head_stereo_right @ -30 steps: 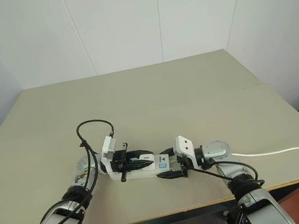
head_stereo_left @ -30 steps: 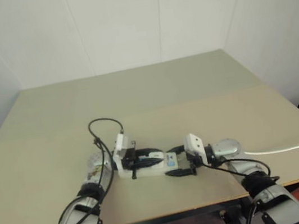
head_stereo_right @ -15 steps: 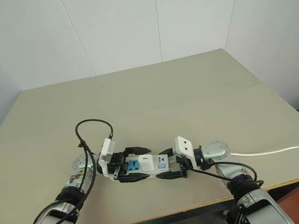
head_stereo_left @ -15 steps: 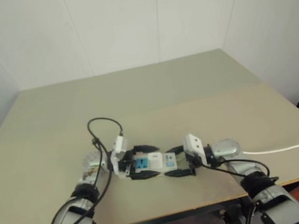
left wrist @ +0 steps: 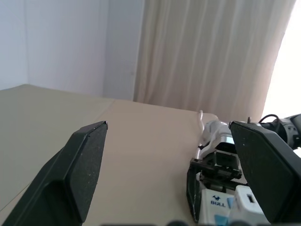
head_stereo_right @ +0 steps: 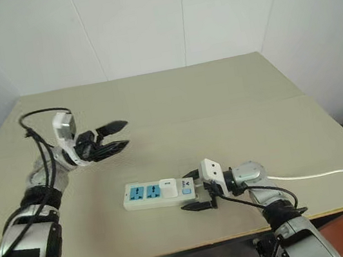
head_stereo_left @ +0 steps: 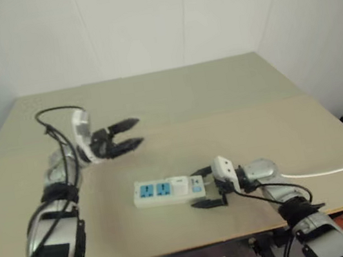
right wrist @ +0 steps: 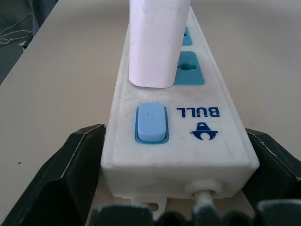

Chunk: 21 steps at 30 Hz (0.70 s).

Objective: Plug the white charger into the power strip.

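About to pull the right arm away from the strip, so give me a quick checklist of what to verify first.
1. White charger standing in the power strip, in the socket next to the switch: ok.
2. Charger pushed fully home: cannot tell; its base hides the joint.
3. Left gripper open, empty and lifted clear of the strip: ok.
4. Right gripper astride the strip's switch end, fingers either side: ok; whether they press it, cannot tell.
5. White cable trailing off the table edge, free of the arm: no; it runs between the right gripper's fingers and under the arm.
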### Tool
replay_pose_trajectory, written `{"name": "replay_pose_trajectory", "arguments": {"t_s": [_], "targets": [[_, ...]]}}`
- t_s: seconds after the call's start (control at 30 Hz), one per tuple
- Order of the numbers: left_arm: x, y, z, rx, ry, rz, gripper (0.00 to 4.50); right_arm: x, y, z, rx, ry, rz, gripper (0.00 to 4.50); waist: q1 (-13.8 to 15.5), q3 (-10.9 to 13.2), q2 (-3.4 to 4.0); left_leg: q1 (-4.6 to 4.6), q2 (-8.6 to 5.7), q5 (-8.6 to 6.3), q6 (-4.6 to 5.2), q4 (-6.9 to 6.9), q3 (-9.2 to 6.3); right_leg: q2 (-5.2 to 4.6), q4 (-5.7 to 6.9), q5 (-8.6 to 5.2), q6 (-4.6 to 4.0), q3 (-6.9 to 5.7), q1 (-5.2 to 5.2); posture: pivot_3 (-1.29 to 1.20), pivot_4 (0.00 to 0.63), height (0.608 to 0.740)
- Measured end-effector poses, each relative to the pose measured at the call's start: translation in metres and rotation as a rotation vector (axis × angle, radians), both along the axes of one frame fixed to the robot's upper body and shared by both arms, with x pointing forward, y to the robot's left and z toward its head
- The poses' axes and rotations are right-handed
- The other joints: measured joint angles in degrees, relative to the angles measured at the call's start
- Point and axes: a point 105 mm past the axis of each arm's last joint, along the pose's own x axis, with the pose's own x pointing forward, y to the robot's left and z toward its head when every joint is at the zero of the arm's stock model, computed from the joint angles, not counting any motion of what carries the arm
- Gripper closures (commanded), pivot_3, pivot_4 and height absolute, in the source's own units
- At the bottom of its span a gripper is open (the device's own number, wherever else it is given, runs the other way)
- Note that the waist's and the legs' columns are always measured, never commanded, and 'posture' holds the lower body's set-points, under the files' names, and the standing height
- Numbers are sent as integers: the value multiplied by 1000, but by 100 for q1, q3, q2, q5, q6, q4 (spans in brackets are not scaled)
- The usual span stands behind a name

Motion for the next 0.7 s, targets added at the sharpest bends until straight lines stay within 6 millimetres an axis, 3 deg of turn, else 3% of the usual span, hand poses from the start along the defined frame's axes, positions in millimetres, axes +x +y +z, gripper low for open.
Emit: {"name": "replay_pose_trajectory", "arguments": {"t_s": [0.13,0.27,0.37,0.47,0.7], "targets": [[-1,6,-8,9,22,21,0,-1,-5,5,-1,-27,-3,33,33,34,-1,-22,-1,1,-1,3,-3,-3,6,2,-3,-5,-21,0,150,740],[-4,13,-11,-5,23,41,0,-12,-25,11,-41,-29,0,33,132,49,14,-83,-15,4,-7,9,1,-20,14,4,-5,-5,-85,0,150,740],[-8,20,-16,1,42,56,0,-14,-40,33,-51,-71,-15,33,145,70,21,-93,-24,6,-9,10,3,-32,12,4,-6,-7,-91,0,150,740],[-12,31,-19,32,46,81,0,-12,-69,69,-105,-176,-71,33,149,78,23,-95,-33,6,-10,10,4,-41,7,3,-4,-11,-89,0,150,740],[-28,62,-21,165,51,135,0,-29,-119,97,-237,-221,-149,33,149,91,23,-103,-33,6,-9,10,5,-45,4,1,0,-13,-91,0,150,740]]}}
